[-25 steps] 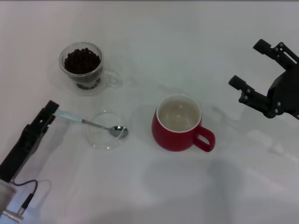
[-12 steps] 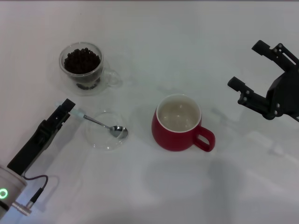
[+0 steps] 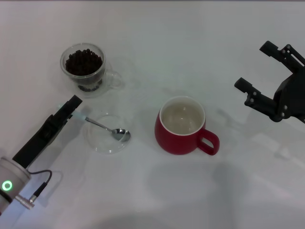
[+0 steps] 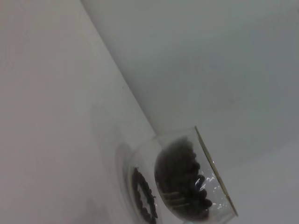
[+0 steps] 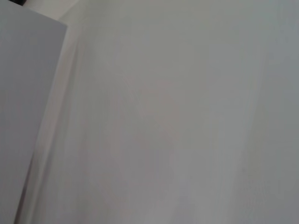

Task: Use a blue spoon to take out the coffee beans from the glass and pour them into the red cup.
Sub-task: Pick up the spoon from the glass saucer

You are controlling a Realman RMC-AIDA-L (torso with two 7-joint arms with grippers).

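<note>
blue spoon (image 3: 102, 126), a small teaspoon with a shiny metal bowl and a pale light-blue handle, lies with its bowl in a shallow clear glass dish (image 3: 97, 143). its long axis runs from the dish toward the left gripper (image 3: 75, 106), handle end first. the left gripper sits right at that handle end; whether it is gripping the handle, i cannot tell. the clear double-walled glass (image 3: 84, 67) heaped with dark coffee beans (image 3: 84, 61) stands just beyond the spoon. the rounded red ceramic cup (image 3: 183, 125) stands on the dish's other side. the right gripper (image 3: 264, 74) hangs with its fingers spread, well beyond the red cup from the spoon, so the left arm is nearer.
</note>
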